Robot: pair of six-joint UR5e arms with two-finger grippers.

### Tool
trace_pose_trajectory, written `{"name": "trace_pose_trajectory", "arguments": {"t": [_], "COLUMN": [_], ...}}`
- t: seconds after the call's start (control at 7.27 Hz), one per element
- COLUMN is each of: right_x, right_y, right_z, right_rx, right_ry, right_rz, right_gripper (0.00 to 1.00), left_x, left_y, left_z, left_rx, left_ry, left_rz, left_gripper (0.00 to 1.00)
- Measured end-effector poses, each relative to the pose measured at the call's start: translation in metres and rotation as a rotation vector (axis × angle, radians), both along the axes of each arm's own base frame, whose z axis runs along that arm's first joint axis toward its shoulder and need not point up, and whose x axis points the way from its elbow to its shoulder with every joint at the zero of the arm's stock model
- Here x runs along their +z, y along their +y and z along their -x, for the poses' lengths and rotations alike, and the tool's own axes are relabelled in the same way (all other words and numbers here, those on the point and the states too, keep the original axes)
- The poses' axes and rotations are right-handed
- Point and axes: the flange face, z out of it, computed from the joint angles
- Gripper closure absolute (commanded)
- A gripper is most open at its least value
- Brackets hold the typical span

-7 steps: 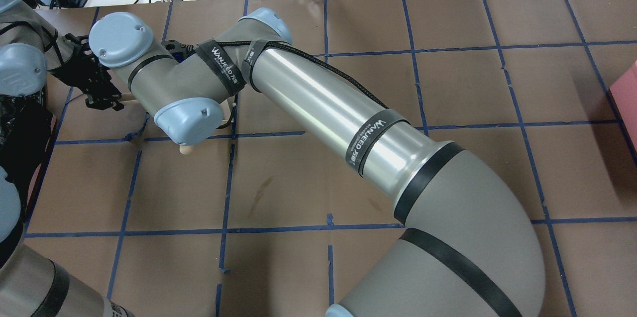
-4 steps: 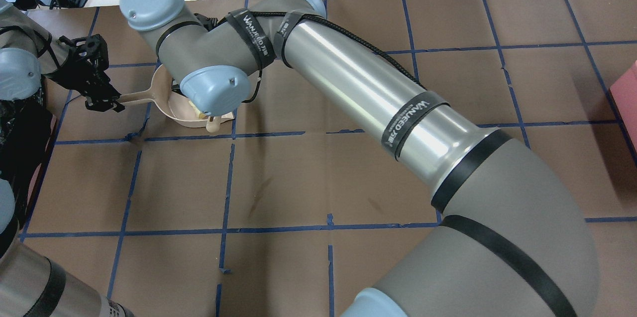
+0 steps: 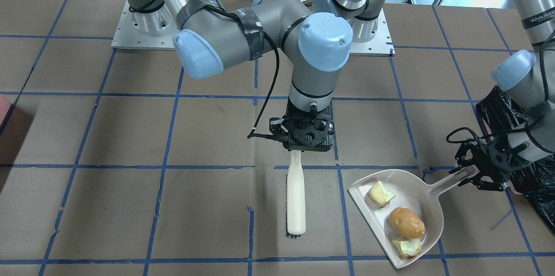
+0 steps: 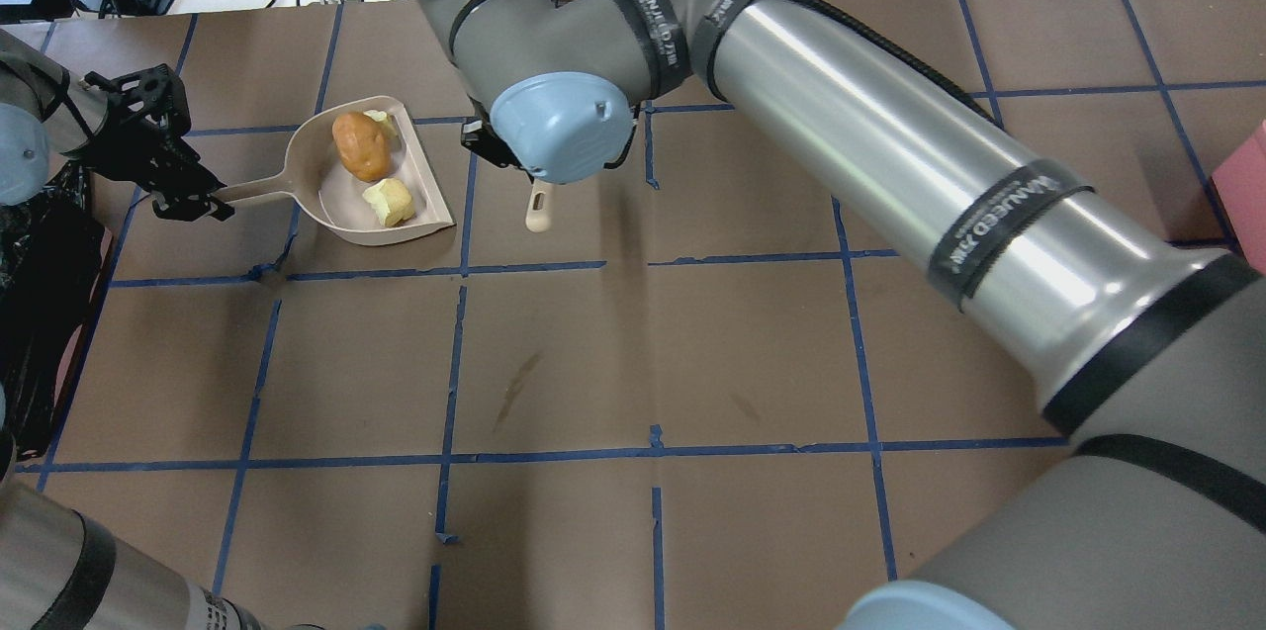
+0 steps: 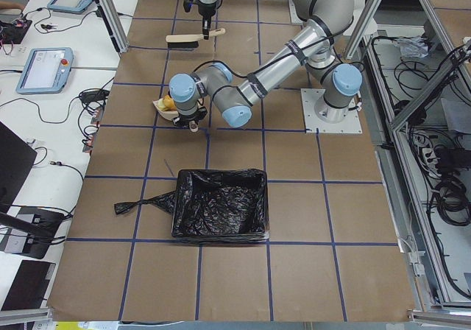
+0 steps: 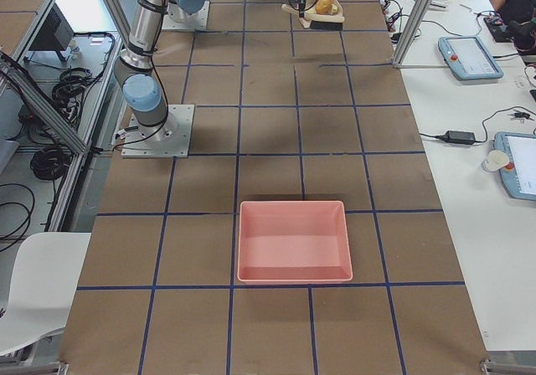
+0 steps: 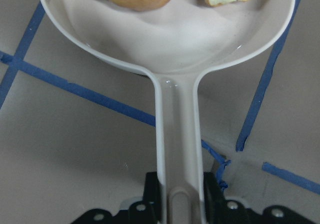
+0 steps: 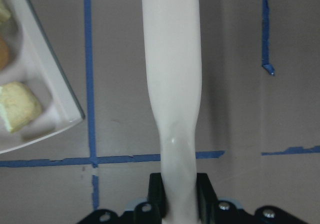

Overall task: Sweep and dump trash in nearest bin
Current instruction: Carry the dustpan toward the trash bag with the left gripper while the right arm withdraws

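Trash (image 3: 406, 222) in the dustpan (image 3: 428, 200), apart from left jaws at its handle (image 3: 453, 179).

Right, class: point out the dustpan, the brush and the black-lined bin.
dustpan (image 3: 417, 193), front-facing view, bare floor
brush (image 3: 296, 193), front-facing view, white back
black-lined bin (image 5: 221, 206), left exterior view, crinkled bag lining

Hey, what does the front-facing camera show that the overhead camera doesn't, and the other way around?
Only the front-facing view shows the right gripper closed on the brush, the brush's head with its dark bristles, and the arms' base plates. Only the overhead view shows the brush handle's tip with its hanging hole, poking out from under the right wrist. Both show the left gripper holding the dustpan by its handle, the brown lump and pale yellow chunks in it, and the black-bagged bin beside that arm.
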Motion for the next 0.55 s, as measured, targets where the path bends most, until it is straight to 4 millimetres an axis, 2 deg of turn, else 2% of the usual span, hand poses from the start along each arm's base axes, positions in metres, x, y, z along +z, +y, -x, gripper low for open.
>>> {"name": "trace_pose_trajectory", "arguments": {"t": [0.28, 0.55], "right_x": [0.02, 0.034], "right_y": [0.024, 0.06], "right_z": [0.067, 0.114], "right_rx": [-0.015, -0.025], "right_ry": [0.006, 0.018], "right_rz": [-0.016, -0.021], "right_gripper": [0.9, 0.9], "left_x": [0.004, 0.003], "left_y": [0.007, 0.016], "left_z": [-0.016, -0.033], "left_rx": [0.065, 0.105], "left_ry": [0.067, 0.125], "left_rz": [0.037, 0.067], "left_gripper": [1.0, 1.0]}}
